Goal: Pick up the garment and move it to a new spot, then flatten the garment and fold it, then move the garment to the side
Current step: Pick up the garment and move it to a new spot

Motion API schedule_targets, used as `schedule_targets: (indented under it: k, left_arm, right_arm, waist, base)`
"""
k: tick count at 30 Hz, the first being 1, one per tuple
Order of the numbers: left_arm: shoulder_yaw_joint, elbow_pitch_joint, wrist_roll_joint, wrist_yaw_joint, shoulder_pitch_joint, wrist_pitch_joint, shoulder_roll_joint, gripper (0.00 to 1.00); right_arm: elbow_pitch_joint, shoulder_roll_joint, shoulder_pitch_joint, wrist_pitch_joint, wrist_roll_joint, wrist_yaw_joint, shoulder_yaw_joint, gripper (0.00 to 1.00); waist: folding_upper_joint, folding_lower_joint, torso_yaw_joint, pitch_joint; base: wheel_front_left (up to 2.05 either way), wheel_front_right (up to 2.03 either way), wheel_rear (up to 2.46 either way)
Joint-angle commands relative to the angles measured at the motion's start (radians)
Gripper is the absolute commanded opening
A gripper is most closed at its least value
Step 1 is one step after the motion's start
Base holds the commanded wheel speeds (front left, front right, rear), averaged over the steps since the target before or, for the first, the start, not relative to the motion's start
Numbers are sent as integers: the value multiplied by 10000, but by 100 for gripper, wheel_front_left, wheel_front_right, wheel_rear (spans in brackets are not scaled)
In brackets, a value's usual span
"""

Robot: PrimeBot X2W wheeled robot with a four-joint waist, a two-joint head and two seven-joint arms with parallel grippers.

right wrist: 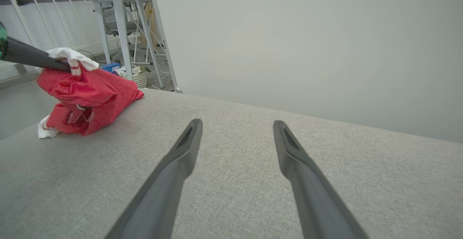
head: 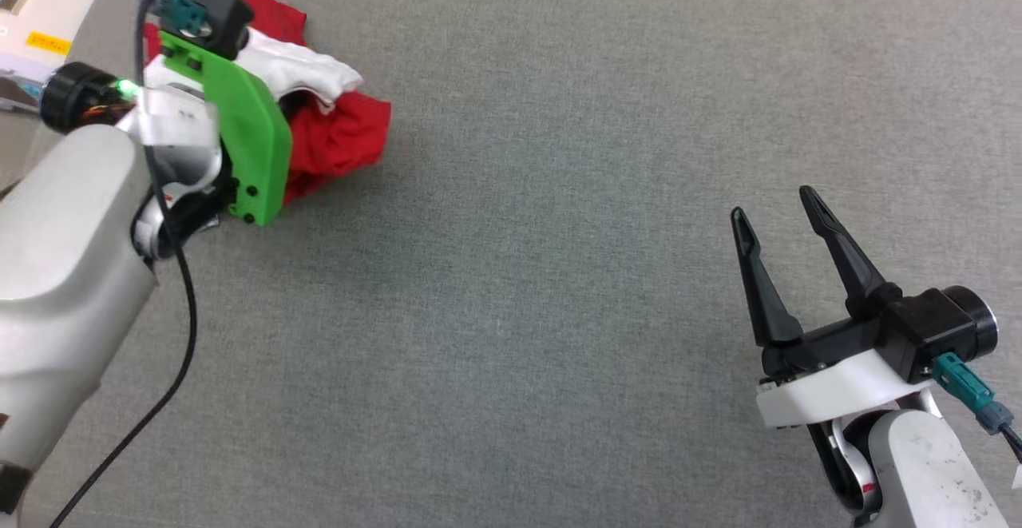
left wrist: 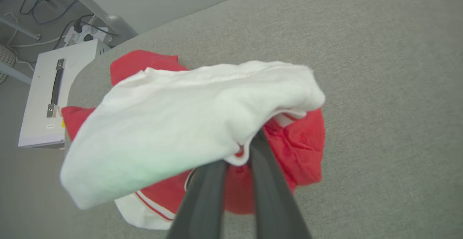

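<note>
On grey tabletop (head: pixel 559 192), left pincer (left wrist: pixel 241 154) grips garment (left wrist: pixel 162 123).

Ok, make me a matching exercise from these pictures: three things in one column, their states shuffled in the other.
Things:
1. left end effector
2. right end effector
3. crumpled red-and-white cloth garment

States:
a. bunched up on the grey fabric table
b. open and empty
c. pinched shut on white cloth

Pairs: 1-c, 2-b, 3-a
</note>
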Motion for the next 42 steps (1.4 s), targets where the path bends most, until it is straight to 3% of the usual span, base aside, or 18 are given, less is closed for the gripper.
schedule_targets:
  k: [1,9,22,25,27,35,36,37,42]
  left_arm:
    - [-204,-336,111,-15,-203,-104,-34,0]
    - [-1710,-1779,604,-15,-571,-469,-854,0]
    - [-4502,-312,627,-15,-1332,-1769,-4303,0]
    - [-4638,122,812,-15,-1231,-1788,-4972,0]
    - [-4653,131,1595,-15,-491,-1057,-5479,0]
    - [-4656,262,2421,-15,565,-482,-5738,0]
    - [-4656,336,2461,-15,549,-672,-5743,8]
    - [-4657,437,2492,-15,540,-883,-5754,100]
    - [-4657,656,2321,-15,183,-2651,-5833,100]
  right_arm:
    - [-19,37,121,-61,26,65,-13,100]
    - [-46,276,312,-61,15,65,-196,100]
    - [-554,722,169,-61,-452,65,-1296,100]
    - [-718,793,57,-61,-623,65,-1648,100]
    - [-803,846,-101,-61,-721,65,-1975,100]
    - [-715,863,-349,-61,-558,65,-2097,100]
    - [-686,864,-343,-61,-566,65,-2098,100]
    - [-654,864,-327,-61,-579,65,-2105,100]
    - [-561,864,-113,-61,-677,65,-2155,100]
  waist:
    - [0,-1,-259,-414]
    - [0,-1,-1038,-691]
    - [0,-1,-2419,261]
    - [0,-1,-2634,610]
    - [0,-1,-2845,997]
    - [0,-1,-2928,1374]
    - [0,-1,-2888,1324]
    - [0,-1,-2825,1241]
    - [0,-1,-2414,586]
  base:
    - [0,0,0]
    - [0,0,0]
    - [0,0,0]
    - [0,0,0]
    - [0,0,0]
    - [0,0,0]
    - [0,0,0]
    - [0,0,0]
    - [0,0,0]
